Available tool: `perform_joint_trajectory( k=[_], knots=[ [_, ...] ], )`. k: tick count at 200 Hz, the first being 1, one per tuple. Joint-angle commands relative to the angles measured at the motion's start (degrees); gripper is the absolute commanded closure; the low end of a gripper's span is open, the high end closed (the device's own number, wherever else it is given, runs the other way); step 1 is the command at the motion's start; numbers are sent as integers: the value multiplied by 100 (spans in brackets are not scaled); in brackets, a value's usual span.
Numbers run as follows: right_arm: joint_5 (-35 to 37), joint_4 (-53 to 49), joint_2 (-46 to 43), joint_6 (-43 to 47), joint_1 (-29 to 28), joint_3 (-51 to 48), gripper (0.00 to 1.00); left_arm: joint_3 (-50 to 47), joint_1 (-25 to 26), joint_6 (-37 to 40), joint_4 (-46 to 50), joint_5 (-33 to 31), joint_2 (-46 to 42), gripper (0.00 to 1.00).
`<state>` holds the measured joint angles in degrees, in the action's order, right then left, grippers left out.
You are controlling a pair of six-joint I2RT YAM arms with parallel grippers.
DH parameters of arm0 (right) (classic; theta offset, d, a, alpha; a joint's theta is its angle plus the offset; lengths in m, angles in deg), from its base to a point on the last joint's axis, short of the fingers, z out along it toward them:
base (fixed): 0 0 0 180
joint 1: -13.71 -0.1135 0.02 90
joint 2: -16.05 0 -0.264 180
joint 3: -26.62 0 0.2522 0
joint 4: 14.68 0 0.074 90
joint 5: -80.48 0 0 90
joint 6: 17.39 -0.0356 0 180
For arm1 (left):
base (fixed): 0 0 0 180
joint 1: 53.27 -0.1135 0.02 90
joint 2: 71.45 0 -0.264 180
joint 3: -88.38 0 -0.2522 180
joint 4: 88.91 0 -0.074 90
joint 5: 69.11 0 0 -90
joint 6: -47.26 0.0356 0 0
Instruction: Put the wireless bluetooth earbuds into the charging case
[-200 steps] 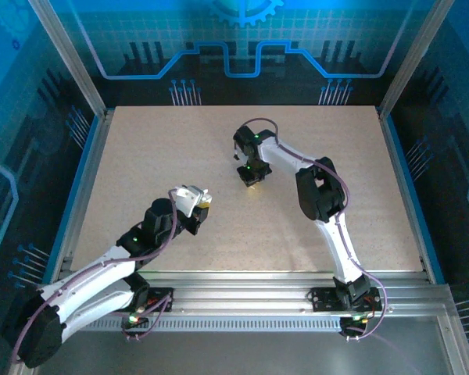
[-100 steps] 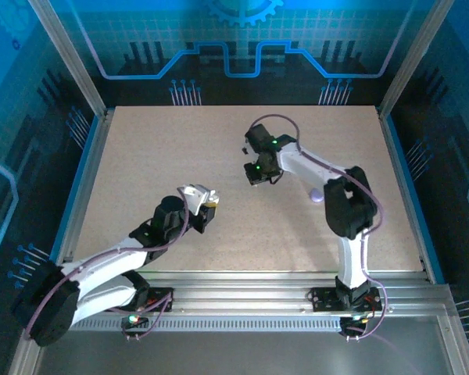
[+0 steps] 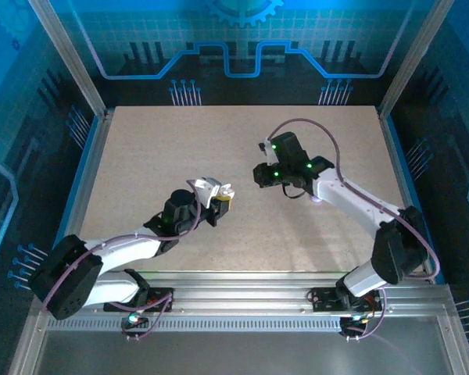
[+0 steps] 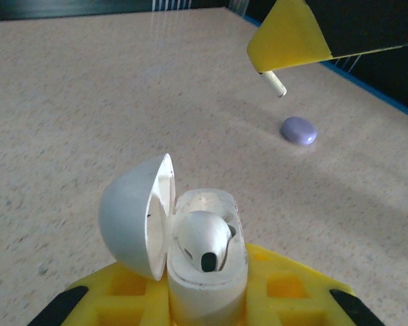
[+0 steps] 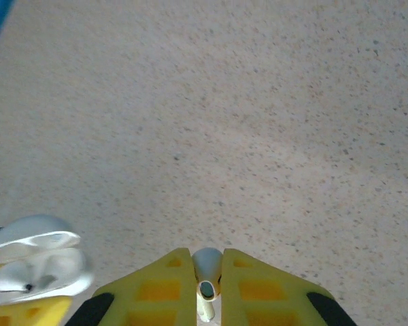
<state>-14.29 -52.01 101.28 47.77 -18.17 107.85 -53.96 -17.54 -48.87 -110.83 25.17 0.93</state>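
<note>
Against the view of a second ago, the left end effector [image 3: 225, 197] is found shifted across the worktop [image 3: 141, 148] toward the right end effector [image 3: 259, 178], so the gap between the two is narrowed. The right arm is now stretched out, with its elbow swung far away from the charging case [image 4: 205, 278]. A lavender rounded item [image 3: 316, 197], hidden under that arm a second ago, is exposed on the worktop. It lies beyond the charging case on the right arm's side and well apart from it. The charging case is gripped at its base between the yellow fingers of the left end effector, which is clenched on it. Its lid [image 4: 132, 221] is swung open and stands nearly upright at the left of the base. One seated earbud [image 4: 202, 239], white with a dark oval opening turned toward the wrist camera, is nested in the base. How much of the base remains free beside it cannot be told. The right end effector is clenched on a second white earbud [image 5: 205, 282], which is pinched between the yellow fingers with its stem left protruding. From the left wrist, this stem is seen above and beyond the charging case, apart from it. From the right wrist, the open charging case is seen blurred, to the left of the pinched earbud.
</note>
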Motion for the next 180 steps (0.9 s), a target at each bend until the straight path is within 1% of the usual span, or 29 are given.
perform_joint_trajectory(
  k=[1,45,109,139,180],
  knots=[
    [-259,815,-457,-279,-64,-344,89,260,112,-149,-606,306,210,83],
    [-426,1748,-1152,-531,-105,-1017,89,499,234,-261,-897,381,450,83],
    [-413,2814,-1586,-714,-354,-1660,88,633,352,-453,-1265,460,575,83],
    [-341,3113,-1681,-766,-447,-1917,88,660,369,-512,-1326,456,547,83],
    [-222,3267,-1719,-774,-528,-2027,88,633,373,-669,-1541,447,593,83]
  ],
)
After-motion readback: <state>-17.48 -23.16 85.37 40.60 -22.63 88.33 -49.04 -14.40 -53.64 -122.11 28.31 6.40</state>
